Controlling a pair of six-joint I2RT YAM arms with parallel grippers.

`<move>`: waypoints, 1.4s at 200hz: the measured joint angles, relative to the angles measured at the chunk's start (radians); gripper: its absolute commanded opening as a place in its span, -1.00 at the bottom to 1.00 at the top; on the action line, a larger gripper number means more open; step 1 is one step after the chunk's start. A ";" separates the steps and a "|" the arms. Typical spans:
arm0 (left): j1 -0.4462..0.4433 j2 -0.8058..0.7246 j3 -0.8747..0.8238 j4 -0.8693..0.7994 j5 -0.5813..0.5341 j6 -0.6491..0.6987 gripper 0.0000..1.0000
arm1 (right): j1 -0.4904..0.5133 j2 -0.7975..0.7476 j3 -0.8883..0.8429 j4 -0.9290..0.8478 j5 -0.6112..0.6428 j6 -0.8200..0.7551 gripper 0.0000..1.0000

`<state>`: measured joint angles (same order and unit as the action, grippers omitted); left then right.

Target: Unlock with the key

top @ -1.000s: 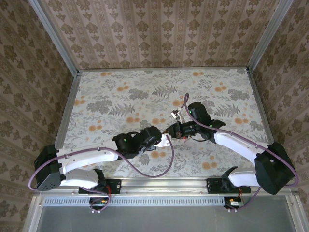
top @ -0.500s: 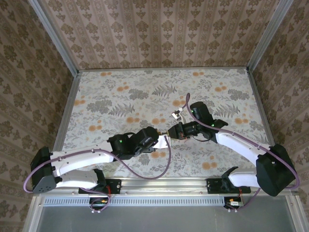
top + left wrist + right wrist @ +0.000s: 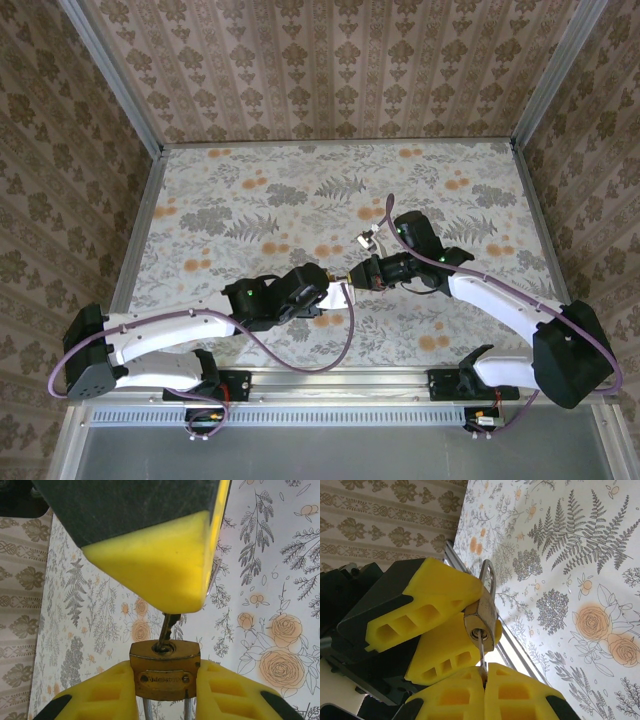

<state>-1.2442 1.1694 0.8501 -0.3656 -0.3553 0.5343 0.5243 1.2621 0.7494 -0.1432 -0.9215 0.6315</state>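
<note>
My left gripper [image 3: 165,682] is shut on the body of a brass padlock [image 3: 165,672], one yellow finger on each side and the silver shackle pointing back between them. The keyhole faces away from the wrist. A thin silver key [image 3: 168,626] has its tip in the keyhole. My right gripper [image 3: 484,674] is shut on the key [image 3: 481,649], and its blade runs up into the padlock [image 3: 482,614]. Seen from above, the left gripper [image 3: 332,287] and right gripper [image 3: 358,272] meet tip to tip over the table's middle. The key's tag is hidden inside the pads.
The table [image 3: 250,190] has a floral cover and is walled by patterned panels on three sides. A metal rail [image 3: 330,375] runs along the near edge by the arm bases. Purple cables [image 3: 345,335] loop off both arms.
The left arm's rear part has shifted a little to the left. Both grippers stay joined at the padlock, and neither grip has changed.
</note>
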 measured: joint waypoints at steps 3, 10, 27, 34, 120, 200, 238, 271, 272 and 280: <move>0.000 0.000 0.000 0.000 0.000 0.000 -0.48 | 0.000 0.000 0.001 -0.002 0.000 -0.001 -1.00; 0.000 0.000 0.000 0.002 0.000 0.000 -0.48 | 0.000 -0.002 0.002 -0.007 0.001 -0.004 -1.00; 0.000 0.000 0.000 0.010 0.004 0.000 -0.48 | 0.000 -0.016 0.003 -0.023 0.009 -0.008 -1.00; 0.000 0.000 0.000 0.015 0.005 0.000 -0.48 | 0.000 -0.025 0.004 -0.029 0.016 -0.010 -1.00; -0.006 0.017 -0.007 0.078 0.011 0.001 -0.48 | -0.027 -0.064 0.041 -0.161 0.058 -0.065 -1.00; -0.005 0.034 -0.010 0.085 0.012 0.001 -0.49 | -0.043 -0.079 0.056 -0.242 0.122 -0.104 -1.00; -0.003 0.034 -0.010 0.088 0.012 0.001 -0.48 | -0.042 -0.079 0.056 -0.216 0.116 -0.078 -1.00; 0.003 0.036 -0.010 0.091 0.012 0.001 -0.48 | -0.036 -0.088 0.056 -0.179 0.095 -0.044 -1.00; 0.003 0.036 -0.010 0.091 0.012 0.001 -0.48 | -0.035 -0.088 0.056 -0.177 0.093 -0.043 -1.00; 0.005 0.038 -0.010 0.091 0.013 0.001 -0.48 | -0.030 -0.089 0.056 -0.167 0.090 -0.037 -1.00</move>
<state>-1.2396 1.2072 0.8406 -0.2745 -0.3428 0.5354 0.4942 1.1732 0.8051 -0.3107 -0.8310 0.5949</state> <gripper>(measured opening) 0.259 0.060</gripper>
